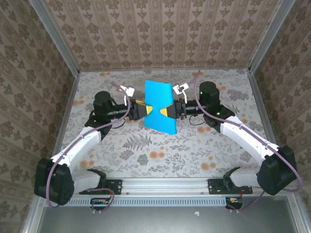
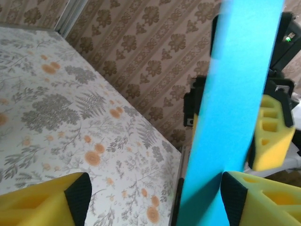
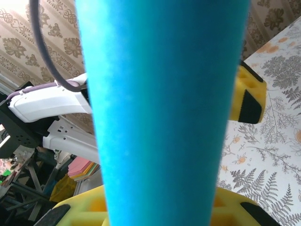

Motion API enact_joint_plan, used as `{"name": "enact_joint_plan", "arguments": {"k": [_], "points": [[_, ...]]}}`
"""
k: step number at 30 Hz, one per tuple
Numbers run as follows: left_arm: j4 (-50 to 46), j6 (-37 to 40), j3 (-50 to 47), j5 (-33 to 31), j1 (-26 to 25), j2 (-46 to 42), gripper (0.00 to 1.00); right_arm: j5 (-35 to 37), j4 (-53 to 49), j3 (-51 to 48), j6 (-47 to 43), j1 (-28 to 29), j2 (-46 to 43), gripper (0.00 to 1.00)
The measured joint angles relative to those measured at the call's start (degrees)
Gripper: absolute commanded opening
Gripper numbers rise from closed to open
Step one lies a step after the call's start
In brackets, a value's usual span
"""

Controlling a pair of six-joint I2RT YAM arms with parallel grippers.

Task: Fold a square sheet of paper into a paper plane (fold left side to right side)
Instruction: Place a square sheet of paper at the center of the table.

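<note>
The square sheet of paper (image 1: 159,93), bright cyan-blue, stands upright above the table's middle, pinched narrow at mid-height between the two arms. My right gripper (image 1: 168,111) is shut on its right edge; in the right wrist view the sheet (image 3: 160,108) covers the jaws of that gripper (image 3: 160,214). My left gripper (image 1: 145,110) is open at the sheet's left edge. In the left wrist view its yellow fingers (image 2: 47,202) stand wide apart, and the sheet (image 2: 230,117) rests against the right-hand pad only. The paper plane is out of view.
The flower-patterned table (image 1: 146,150) is walled by patterned panels on three sides (image 1: 160,34). A metal rail (image 1: 165,187) with both arm bases runs along the near edge. The right gripper's yellow finger (image 2: 273,132) sits just behind the sheet.
</note>
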Motion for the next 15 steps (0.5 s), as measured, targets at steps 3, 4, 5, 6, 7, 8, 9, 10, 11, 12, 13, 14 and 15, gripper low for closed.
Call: {"name": "enact_joint_plan", "arguments": {"k": [3,4,5,6,7,8,9,10,11,12,13,14,15], "points": [[0.48,0.33,0.28,0.35,-0.2,-0.04,0.35,0.76,-0.35,0.0,-0.02,-0.02,0.0,0.26],[0.52,0.37,0.37,0.44,-0.33,-0.04,0.28,0.9,-0.35,0.0,-0.02,-0.02,0.02,0.26],[0.63,0.63,0.42,0.46,-0.42,-0.09,0.21,1.07,-0.42,0.0,-0.15,-0.02,0.02,0.26],[0.57,0.87,0.46,0.46,-0.5,-0.17,0.14,1.38,-0.52,0.0,-0.22,-0.04,0.02,0.27],[0.31,1.05,0.5,0.42,-0.57,-0.28,0.09,1.73,-0.74,0.0,-0.24,-0.09,0.02,0.28],[0.0,1.29,0.52,0.35,-0.7,-0.42,0.04,2.21,-1.07,0.0,-0.37,-0.15,0.02,0.29],[-0.33,1.75,0.55,0.2,-0.72,-0.52,0.01,2.73,-1.62,0.0,-0.52,-0.28,0.02,0.33],[-0.61,2.01,0.57,0.15,-0.72,-0.55,0.0,3.41,-2.27,0.02,-0.81,-0.44,0.02,0.39],[-1.14,2.64,0.61,-0.26,-0.72,-0.55,0.0,4.39,-3.34,0.11,-1.55,-0.68,0.02,0.42],[-2.05,3.08,0.63,-0.7,-0.72,-0.55,0.0,5.88,-4.92,0.26,-2.19,-0.98,0.02,0.45],[-3.23,3.58,0.7,-1.22,-0.72,-0.55,0.0,7.37,-6.54,0.42,-2.91,-1.36,0.02,0.52],[-4.7,4.28,0.72,-2.12,-0.72,-0.5,0.0,9.25,-8.55,0.61,-3.8,-1.86,0.02,0.58],[-6.51,5.07,0.72,-3.19,-0.72,-0.39,0.0,11.52,-10.69,0.74,-4.87,-2.45,0.0,0.64]]}}
